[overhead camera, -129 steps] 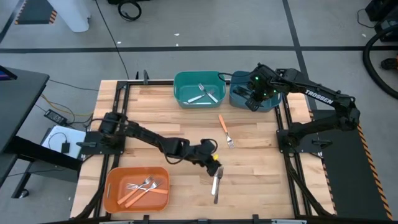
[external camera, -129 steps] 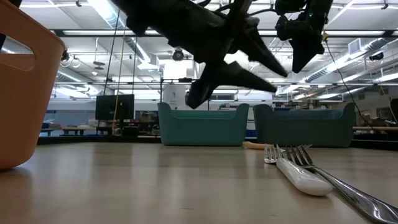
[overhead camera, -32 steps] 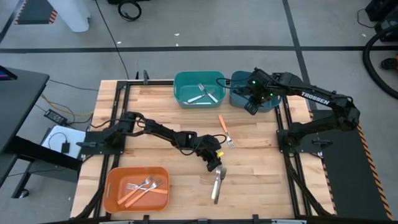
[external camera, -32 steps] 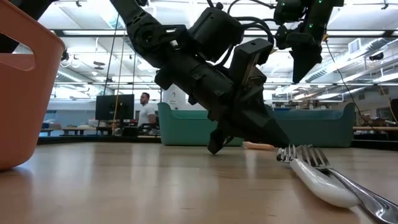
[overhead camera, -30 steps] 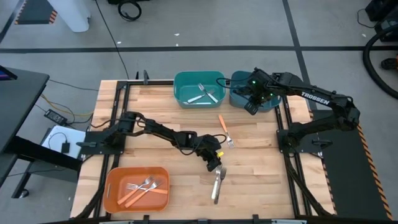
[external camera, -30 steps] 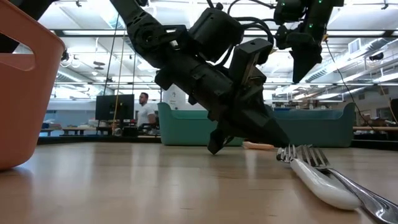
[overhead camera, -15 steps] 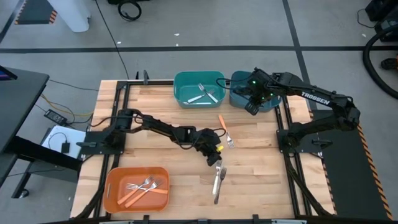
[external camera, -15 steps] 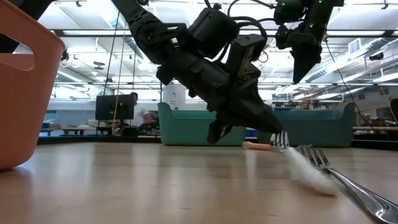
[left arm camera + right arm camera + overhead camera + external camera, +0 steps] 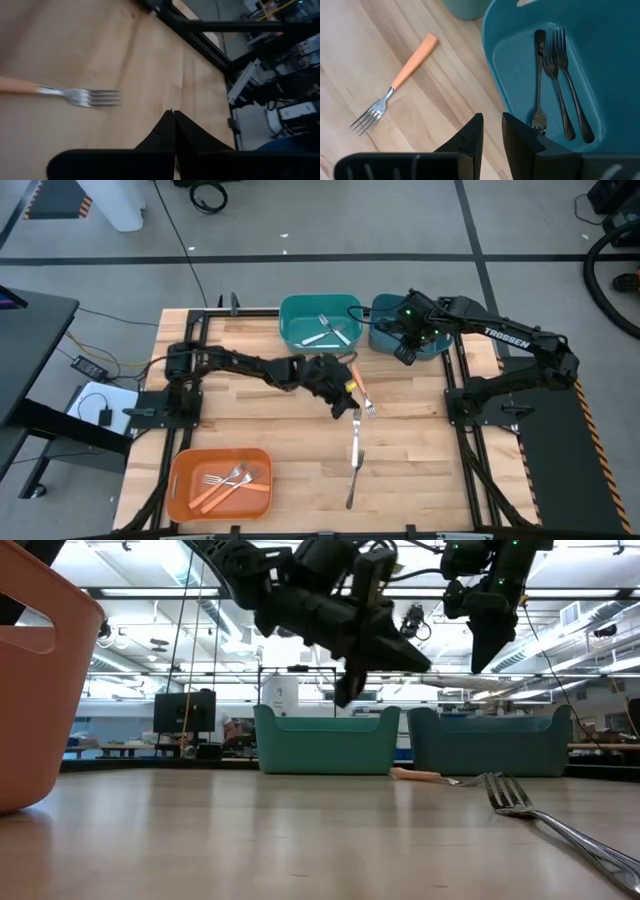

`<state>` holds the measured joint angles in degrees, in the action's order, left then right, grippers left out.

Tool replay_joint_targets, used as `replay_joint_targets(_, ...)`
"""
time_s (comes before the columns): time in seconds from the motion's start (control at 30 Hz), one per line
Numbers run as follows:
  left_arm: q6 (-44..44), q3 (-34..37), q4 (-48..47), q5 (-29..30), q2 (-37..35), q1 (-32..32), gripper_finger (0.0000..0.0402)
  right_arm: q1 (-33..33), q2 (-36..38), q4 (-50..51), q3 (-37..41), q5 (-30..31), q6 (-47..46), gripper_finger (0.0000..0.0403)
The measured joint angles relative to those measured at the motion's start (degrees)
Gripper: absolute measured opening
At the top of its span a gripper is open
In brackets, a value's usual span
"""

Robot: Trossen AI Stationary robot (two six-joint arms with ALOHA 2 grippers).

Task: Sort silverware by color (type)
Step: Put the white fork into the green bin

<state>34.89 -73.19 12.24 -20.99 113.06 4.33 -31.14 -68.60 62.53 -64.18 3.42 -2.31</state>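
Above mid-table, the left gripper point(image 9: 352, 408), jaws together, has lifted the white-handled fork point(image 9: 355, 436).

The left arm reaches from the left side across the middle of the desk, its links stretched nearly straight. Its tool point(image 9: 352, 408) hangs above the surface, fingers point(image 9: 170, 131) pressed together on the white-handled fork. The right arm bends in from the right side, elbow raised, toward the far right corner. Its tool point(image 9: 398, 354) points downward, held high, fingers point(image 9: 473, 134) slightly parted and empty.
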Motion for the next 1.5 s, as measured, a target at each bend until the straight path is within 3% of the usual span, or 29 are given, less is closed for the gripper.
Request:
replay_joint_targets(0.37, -6.0, 0.0, -1.7, 3.5, -6.1, 13.5, 0.0000, -0.2, 0.0, -3.8, 0.0, 0.0, -2.3, 0.0078)
replay_joint_targets(0.7, -3.7, 0.0, -0.6, 4.4, -9.0, 30.2, 0.0000, -1.7, 0.0, -7.1, 0.0, 0.0, -6.0, 0.0078)
replay_joint_targets(0.93, -3.9, 0.0, -1.0, 11.1, -9.0, 38.6, 0.0002, -4.1, 0.0, -11.0, 0.0, 0.0, -10.8, 0.0078)
replay_joint_targets(1.3, -9.0, 0.0, -11.8, 9.6, -8.9, 38.9, 0.0006, -5.0, 0.0, -11.1, 0.0, 0.1, -14.5, 0.0078)
replay_joint_targets(1.5, -13.4, 0.0, -10.9, 9.4, -8.9, 37.8, 0.0050, -5.0, 0.0, -11.9, 0.0, 3.1, -16.2, 0.0078)
